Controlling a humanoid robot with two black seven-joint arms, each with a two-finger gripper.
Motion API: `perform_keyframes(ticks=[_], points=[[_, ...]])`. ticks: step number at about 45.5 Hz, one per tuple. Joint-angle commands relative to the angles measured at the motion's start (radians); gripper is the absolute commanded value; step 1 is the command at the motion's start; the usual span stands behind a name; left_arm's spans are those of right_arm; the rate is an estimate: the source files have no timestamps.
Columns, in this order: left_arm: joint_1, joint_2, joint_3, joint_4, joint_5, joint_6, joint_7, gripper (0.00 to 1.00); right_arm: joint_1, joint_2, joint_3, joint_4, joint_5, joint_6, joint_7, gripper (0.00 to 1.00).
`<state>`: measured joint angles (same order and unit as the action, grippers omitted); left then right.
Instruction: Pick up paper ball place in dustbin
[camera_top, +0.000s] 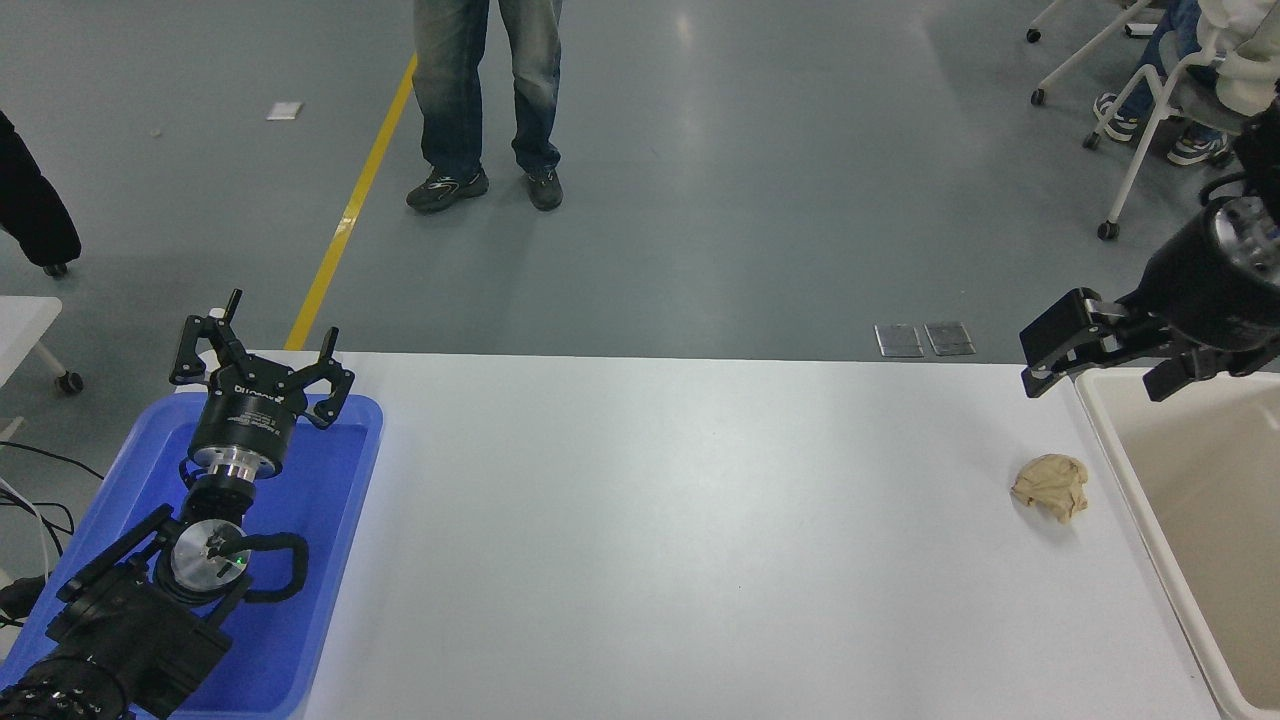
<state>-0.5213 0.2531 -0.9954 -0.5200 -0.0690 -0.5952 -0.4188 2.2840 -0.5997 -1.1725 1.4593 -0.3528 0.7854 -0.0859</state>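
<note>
- One paper ball sits on the white table, just left of the dustbin, not touching it.
- Left gripper is parked over the blue tray, way left of the dustbin, fingers spread.
- Right gripper hangs above the dustbin's far-left corner, fingers apart, holding nothing.

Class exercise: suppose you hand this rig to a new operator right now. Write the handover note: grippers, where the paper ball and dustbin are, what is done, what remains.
Right gripper: open, empty, in the air over the table's far right corner, beside the dustbin's far-left corner.
Left gripper: open, empty, parked over the blue tray at the lower left.
Paper ball: lying on the white table, just left of the dustbin, nearer the camera than the right gripper, untouched.
Done: nothing grasped yet.
Left: lower onto the ball, grip, lift, carry right over the rim, release.
</note>
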Motion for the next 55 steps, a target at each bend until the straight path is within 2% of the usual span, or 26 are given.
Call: perform_keyframes(ticks=[1,37,46,55], points=[[0.0,0.0,0.0,0.0,0.0,0.0,0.0,1.0,-0.032,-0.005,0.013,-0.004,-0.017,0.0,0.0,1.0],[0.0,0.0,0.0,0.0,0.0,0.0,0.0,1.0,-0.06,-0.011,-0.001,-0.073,0.003,0.0,0.005,1.0],[0.0,0.0,0.0,0.0,0.0,0.0,0.0,1.0,-0.09,-0.011,0.008,-0.178,0.003,0.0,0.005,1.0],[0.0,0.0,0.0,0.0,0.0,0.0,0.0,1.0,-0.256,-0.011,0.053,-0.373,0.001,0.0,0.005,1.0]])
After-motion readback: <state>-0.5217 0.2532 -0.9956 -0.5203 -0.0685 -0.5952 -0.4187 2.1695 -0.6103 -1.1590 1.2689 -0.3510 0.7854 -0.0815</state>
